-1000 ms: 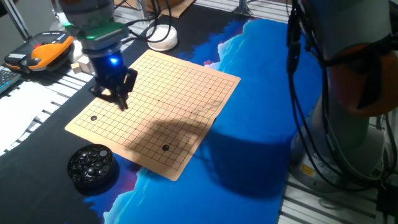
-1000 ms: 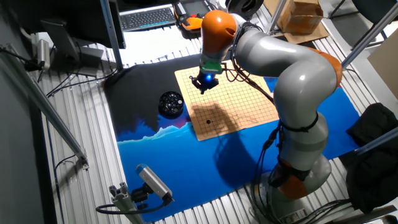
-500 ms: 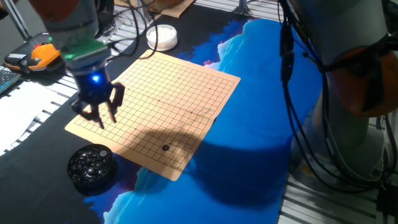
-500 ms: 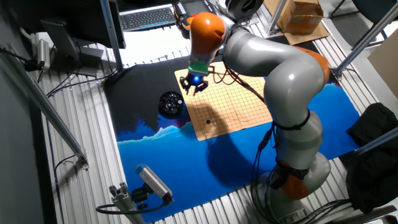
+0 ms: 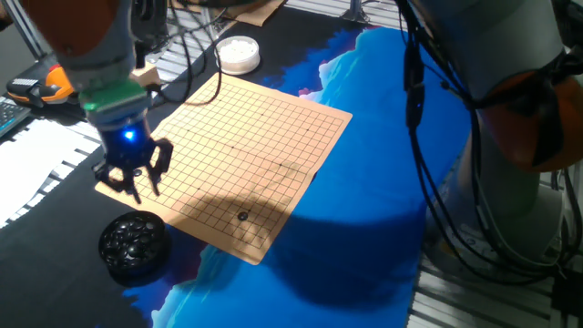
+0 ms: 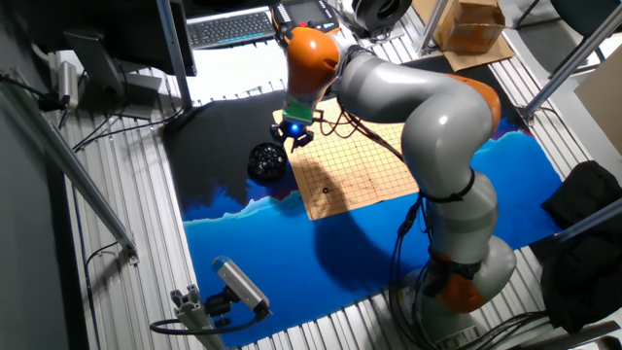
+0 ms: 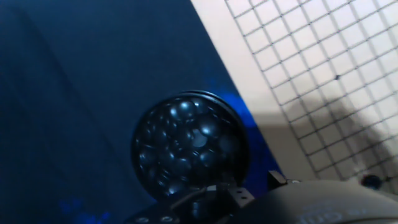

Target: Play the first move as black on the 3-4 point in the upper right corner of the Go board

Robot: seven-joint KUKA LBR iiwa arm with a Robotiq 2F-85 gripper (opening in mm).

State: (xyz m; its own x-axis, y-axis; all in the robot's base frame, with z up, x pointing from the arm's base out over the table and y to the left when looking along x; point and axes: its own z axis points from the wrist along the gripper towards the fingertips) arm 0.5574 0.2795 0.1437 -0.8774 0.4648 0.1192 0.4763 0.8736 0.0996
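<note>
pincer (image 5: 137,185) spread open, empty, above board (image 5: 273,128)

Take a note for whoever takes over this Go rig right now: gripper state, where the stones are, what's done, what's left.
Gripper: open, nothing seen between the fingers, hanging over the Go board's edge next to the bowl of black stones.
Stones: two black stones lie on the grid, each near a board corner. The bowl of white stones sits beyond the far corner.
Done: possibly the move, since black stones are on the board. The lines are too fine to count, so I cannot confirm the 3-4 point or the corner.
Left: check that crossing. If it is wrong, pick a stone from the bowl and place it.
</note>
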